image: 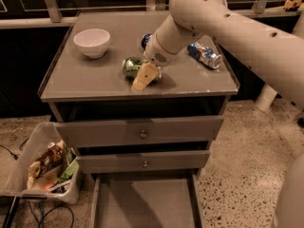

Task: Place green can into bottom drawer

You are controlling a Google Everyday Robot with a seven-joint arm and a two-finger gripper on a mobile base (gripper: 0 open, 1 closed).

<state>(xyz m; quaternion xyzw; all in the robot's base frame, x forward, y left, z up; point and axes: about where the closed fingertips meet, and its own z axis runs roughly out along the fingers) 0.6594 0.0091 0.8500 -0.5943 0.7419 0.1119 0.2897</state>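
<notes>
The green can (132,66) lies on its side on the grey cabinet top (85,82), near the front middle. My gripper (145,75) is down at the can's right end, touching or just over it, with the arm reaching in from the upper right. The bottom drawer (142,203) is pulled out below, a wide shallow grey tray with nothing visible on its floor.
A white bowl (92,42) stands at the top's back left. A blue can (204,55) lies at the right, and another blue can (146,39) shows behind my arm. Two knobbed drawers (141,134) are closed. A bin of snacks (45,167) sits on the floor at the left.
</notes>
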